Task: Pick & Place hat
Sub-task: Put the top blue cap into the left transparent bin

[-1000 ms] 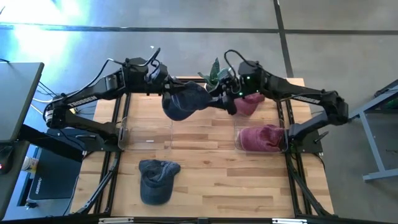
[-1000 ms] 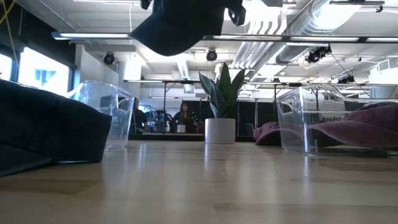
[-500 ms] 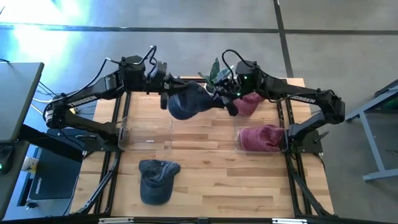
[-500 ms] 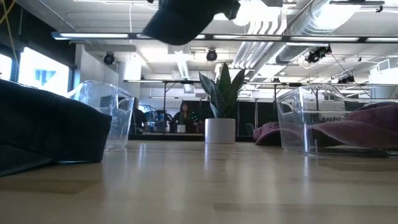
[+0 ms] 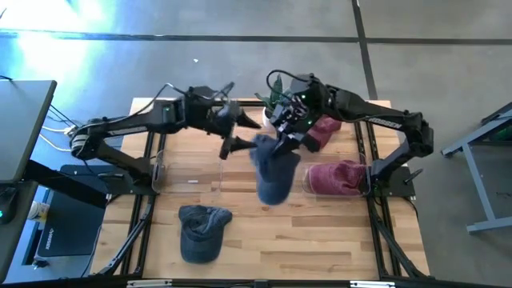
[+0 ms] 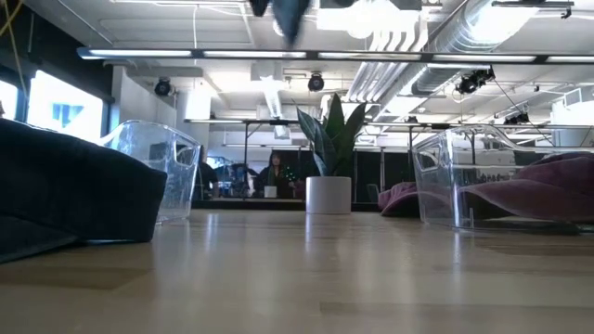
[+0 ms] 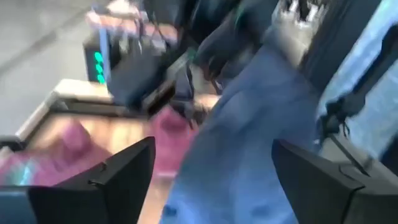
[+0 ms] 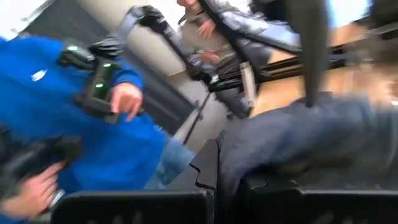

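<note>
Since a second ago my left gripper (image 5: 232, 132) has let go, fingers apart; now my right gripper (image 5: 282, 138), clamped on the dark blue hat (image 5: 274, 170), dangles it at centre, toward 12 o'clock.

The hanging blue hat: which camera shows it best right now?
The high view: the blue hat hangs whole from the right gripper. The low view catches only a scrap at the top edge; both wrist views show blurred close-up cloth.
</note>
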